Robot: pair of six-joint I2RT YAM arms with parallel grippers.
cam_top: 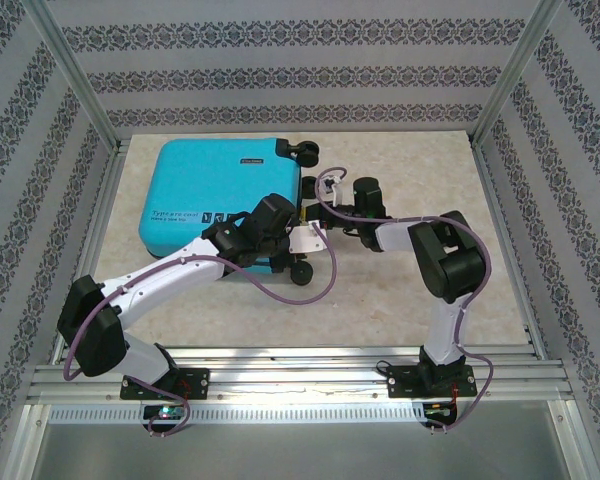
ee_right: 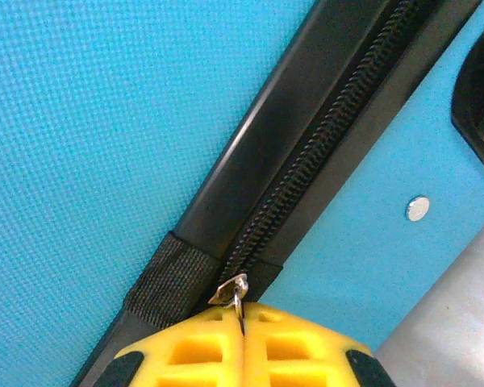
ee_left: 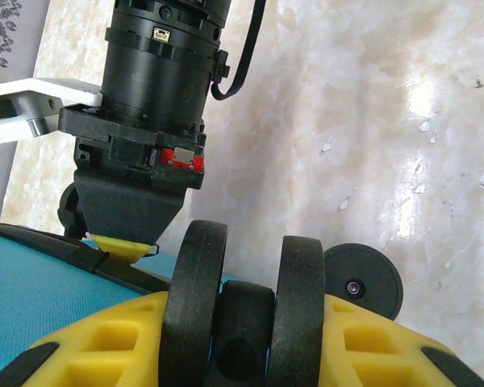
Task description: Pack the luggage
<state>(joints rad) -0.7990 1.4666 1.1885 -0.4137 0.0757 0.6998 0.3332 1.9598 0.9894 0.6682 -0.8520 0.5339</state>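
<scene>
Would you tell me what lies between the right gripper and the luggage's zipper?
A small metal zipper pull, pinched by the right gripper, hangs off the luggage's zipper; right wrist view.

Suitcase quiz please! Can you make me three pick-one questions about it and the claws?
1. Where is the left claw? A at a wheel of the luggage B on its handle C high above the table
2. What colour is the luggage shell? A purple B turquoise C red
3. The right claw is A wide open B shut on the zipper pull C holding a shirt
Answers: A, its yellow fingers flank the black wheel; B, the shell shows turquoise; B, it pinches the metal pull.
</scene>
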